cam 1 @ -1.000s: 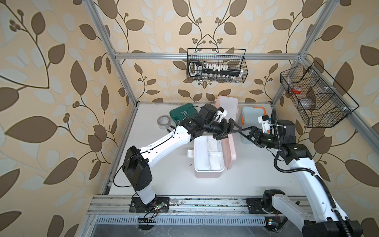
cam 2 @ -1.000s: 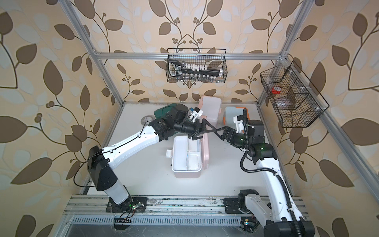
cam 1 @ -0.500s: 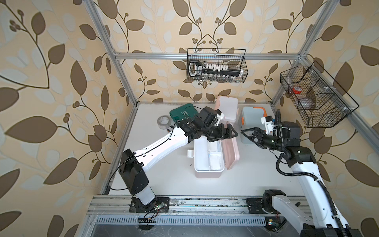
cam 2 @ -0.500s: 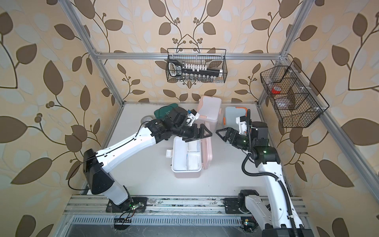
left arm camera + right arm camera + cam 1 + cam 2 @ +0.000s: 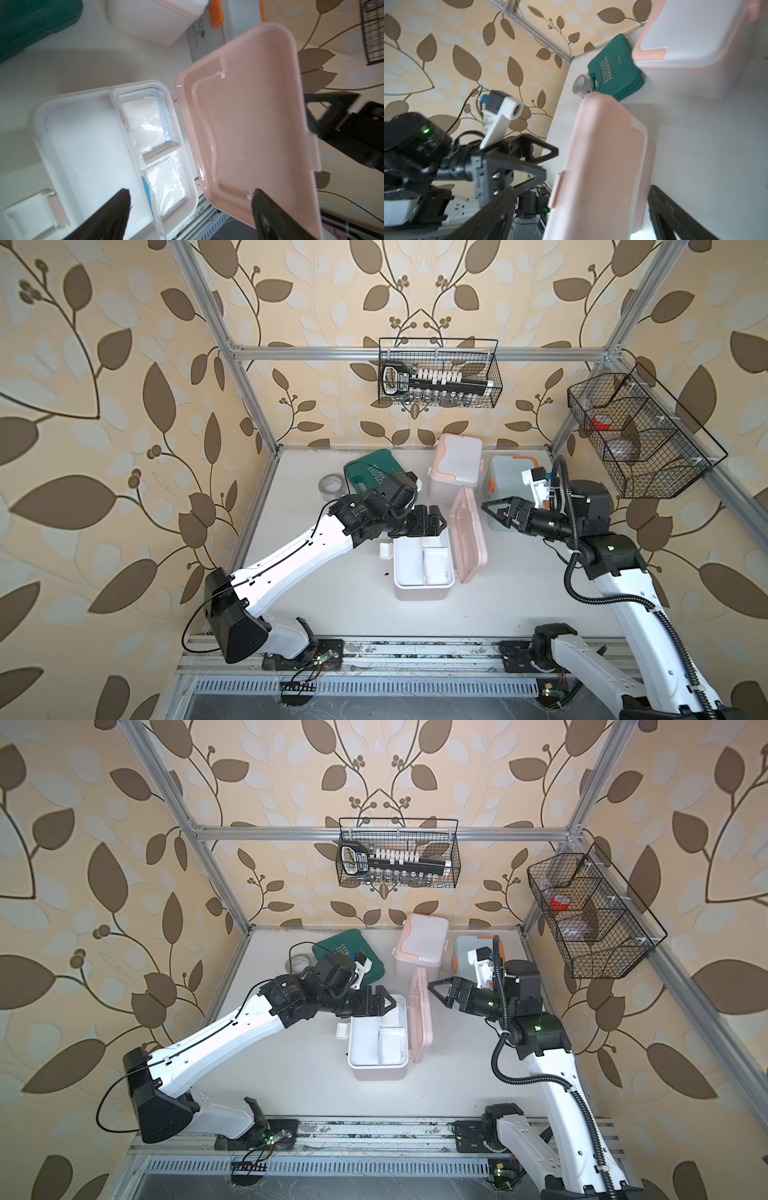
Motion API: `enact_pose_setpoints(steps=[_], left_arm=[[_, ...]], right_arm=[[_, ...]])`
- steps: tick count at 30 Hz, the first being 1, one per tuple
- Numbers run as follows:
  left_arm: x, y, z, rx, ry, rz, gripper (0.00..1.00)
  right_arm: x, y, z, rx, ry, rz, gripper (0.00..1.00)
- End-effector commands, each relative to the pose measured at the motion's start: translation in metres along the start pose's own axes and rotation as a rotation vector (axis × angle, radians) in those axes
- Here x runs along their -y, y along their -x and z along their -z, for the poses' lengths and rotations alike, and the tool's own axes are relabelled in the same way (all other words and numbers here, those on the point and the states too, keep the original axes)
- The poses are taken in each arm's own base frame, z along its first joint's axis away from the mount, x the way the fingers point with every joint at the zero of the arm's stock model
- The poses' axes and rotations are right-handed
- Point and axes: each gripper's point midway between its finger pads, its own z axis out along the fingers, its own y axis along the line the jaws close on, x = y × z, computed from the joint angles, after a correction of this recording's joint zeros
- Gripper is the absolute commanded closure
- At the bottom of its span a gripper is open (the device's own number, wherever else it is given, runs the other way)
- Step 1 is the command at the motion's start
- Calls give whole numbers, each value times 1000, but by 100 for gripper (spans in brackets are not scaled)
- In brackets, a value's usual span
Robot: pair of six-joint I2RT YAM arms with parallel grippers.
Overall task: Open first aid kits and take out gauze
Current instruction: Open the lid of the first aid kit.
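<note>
Counting three first aid kits on the desk (image 5: 316, 597): pink kit (image 5: 420, 594) lying open at centre, lid (image 5: 469, 537) standing up along its 3 o'clock side; white kit (image 5: 457, 466) closed at 12 o'clock; blue kit (image 5: 503, 472) closed at 1 o'clock. Counting also one green case (image 5: 368, 472) at 11 o'clock and one tape roll (image 5: 331, 485) just beside it.

Seeing two claws, both spread and gripping nothing: left claw (image 5: 434, 522) hovering over the pink kit's 12 o'clock end, right claw (image 5: 494, 514) hanging just beside the lid's 3 o'clock face.

Finding two packets in the left wrist view, each lying in its own small compartment along the hinge side: near gauze packet (image 5: 166, 182) and far gauze packet (image 5: 148, 122). Making out only a pale patch there in both top views.

Catching the lid's outer face and the case's white lettering in the right wrist view, blurred, with the gauze hidden behind the lid.
</note>
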Motion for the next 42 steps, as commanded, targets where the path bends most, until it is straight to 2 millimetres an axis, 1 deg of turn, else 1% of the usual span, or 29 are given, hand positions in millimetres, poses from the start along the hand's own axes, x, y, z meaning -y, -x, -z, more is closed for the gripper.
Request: enact_pose_setpoints(steps=[1, 2, 3, 4, 5, 6, 7, 10, 12, 16, 20, 21, 23, 24, 25, 27, 28, 30, 33, 35, 37, 39, 42], left_arm=[[-30, -3, 1, -3, 162, -40, 13], [-37, -5, -8, -21, 194, -39, 15], [-40, -5, -11, -25, 210, -41, 16], [-44, -5, -13, -28, 226, -42, 17], [-47, -6, -15, -31, 242, -44, 18], [-51, -6, -18, -32, 257, -43, 18], [-53, -6, -20, -36, 268, -42, 19], [-63, -8, -31, -58, 297, -33, 21], [-68, -9, -36, -71, 309, -26, 22], [-74, -6, -43, -80, 322, -10, 25], [-77, -5, -46, -88, 331, -5, 28], [-76, -5, -46, -89, 329, -5, 30], [-74, -4, -45, -94, 326, -6, 33], [-71, -3, -45, -96, 314, -7, 36], [-68, -2, -45, -98, 301, -10, 38], [-61, -1, -46, -105, 279, -13, 40], [-58, 0, -47, -108, 273, -16, 41], [-55, 2, -47, -113, 278, -25, 41], [-56, 6, -48, -116, 307, -36, 41], [-60, 6, -53, -130, 332, -43, 41], [-61, 6, -58, -151, 351, -49, 45], [-63, 7, -63, -165, 364, -50, 48], [-63, 9, -68, -166, 369, -52, 50]], right_arm=[[-7, -11, -14, -48, -62, 83, 3], [-1, -18, -20, -75, -112, 90, 4], [12, -23, -25, -97, -193, 88, 5], [28, -24, -24, -102, -279, 78, 8], [42, -24, -20, -92, -359, 67, 8], [55, -19, -13, -54, -442, 66, 7], [64, -13, -3, -1, -509, 71, 6], [78, 0, 22, 84, -645, 76, 4], [87, 2, 30, 97, -719, 50, 3], [107, -1, 36, 87, -826, -11, 1], [116, 1, 43, 93, -868, -54, 1], [114, 4, 47, 105, -868, -57, 1], [104, 11, 52, 132, -839, -52, 1], [90, 16, 49, 136, -770, -32, 1], [71, 17, 40, 121, -658, 3, 0], [33, 13, 24, 77, -426, 69, 0], [17, 10, 19, 61, -331, 85, 1], [-4, 3, 11, 31, -202, 110, 4], [-14, -9, 2, -11, -153, 157, 6], [-17, -17, -7, -53, -140, 178, 6], [-17, -26, -16, -93, -128, 181, 7], [-13, -33, -24, -122, -132, 174, 8], [-8, -42, -34, -155, -140, 169, 9]])
